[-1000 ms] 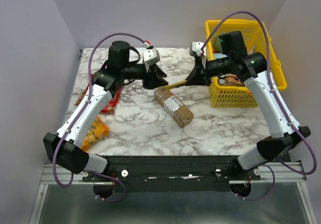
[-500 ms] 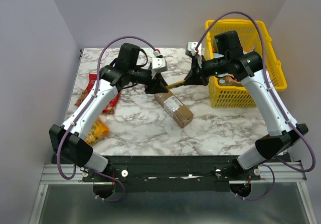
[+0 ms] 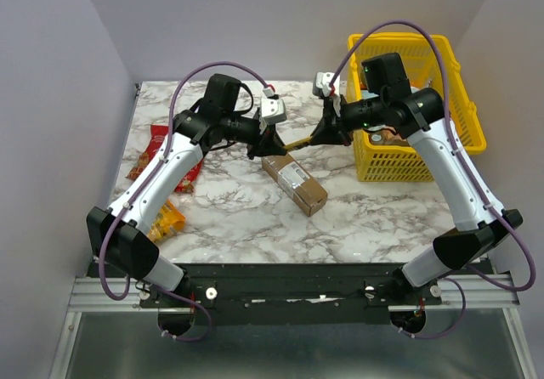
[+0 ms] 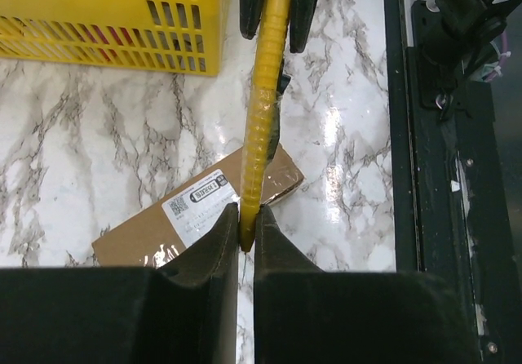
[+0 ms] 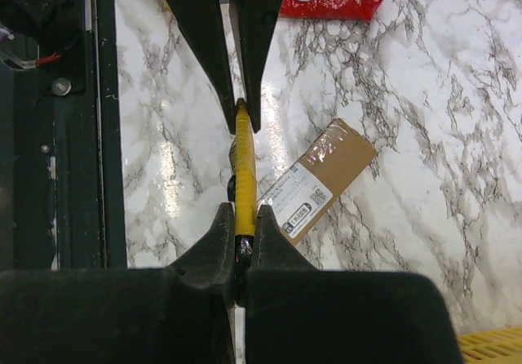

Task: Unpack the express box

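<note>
**Over the middle of the table, both claws are gripping one yellow tool**

Above the far end of the express box [image 3: 293, 182], the two arms are meeting tip to tip. The right gripper [image 5: 242, 217] is clamping one end of a slim yellow tool [image 4: 265, 95], its fingers pressed narrow against it. The left gripper [image 4: 246, 217] is pinching the opposite end, with only the width of the tool between its pads. The tool is spanning the gap between the two claws; it is possibly a box cutter, though no blade is showing clearly.

The express box is lying flat on the marble table [image 3: 229, 209], near the centre and angled from far-left to near-right. Its white shipping label [image 4: 196, 205] is facing up. Neither claw is touching the box.

A yellow basket [image 3: 442, 65] is sitting at the far right, just beside the right arm. A red snack bag [image 3: 153, 148] is lying at the left edge of the table, and an orange snack bag [image 3: 166, 219] is lying nearer, partly under the left arm.
</note>
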`<action>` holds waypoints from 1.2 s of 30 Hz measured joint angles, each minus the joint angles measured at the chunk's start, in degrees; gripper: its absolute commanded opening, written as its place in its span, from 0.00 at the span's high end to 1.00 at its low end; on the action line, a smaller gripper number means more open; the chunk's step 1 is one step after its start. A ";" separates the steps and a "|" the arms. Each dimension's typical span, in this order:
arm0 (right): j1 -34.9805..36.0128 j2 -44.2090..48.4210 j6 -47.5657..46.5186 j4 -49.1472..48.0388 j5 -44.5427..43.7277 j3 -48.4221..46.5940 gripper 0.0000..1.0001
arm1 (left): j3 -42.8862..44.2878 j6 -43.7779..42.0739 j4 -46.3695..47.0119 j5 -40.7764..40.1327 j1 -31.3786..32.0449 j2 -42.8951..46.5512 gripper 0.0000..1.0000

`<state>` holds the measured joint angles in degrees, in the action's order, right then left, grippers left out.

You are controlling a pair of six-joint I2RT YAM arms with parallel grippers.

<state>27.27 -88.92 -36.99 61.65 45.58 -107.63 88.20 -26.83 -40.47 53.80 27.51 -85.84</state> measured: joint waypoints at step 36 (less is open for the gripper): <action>-11.54 3.30 20.41 -14.32 15.85 4.63 0.28 | -4.00 6.93 8.76 7.39 0.00 0.22 1.00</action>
<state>15.73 -85.62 -16.58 47.33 61.43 -103.00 84.20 -19.90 -31.70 61.19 27.51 -85.62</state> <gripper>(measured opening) 0.723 0.141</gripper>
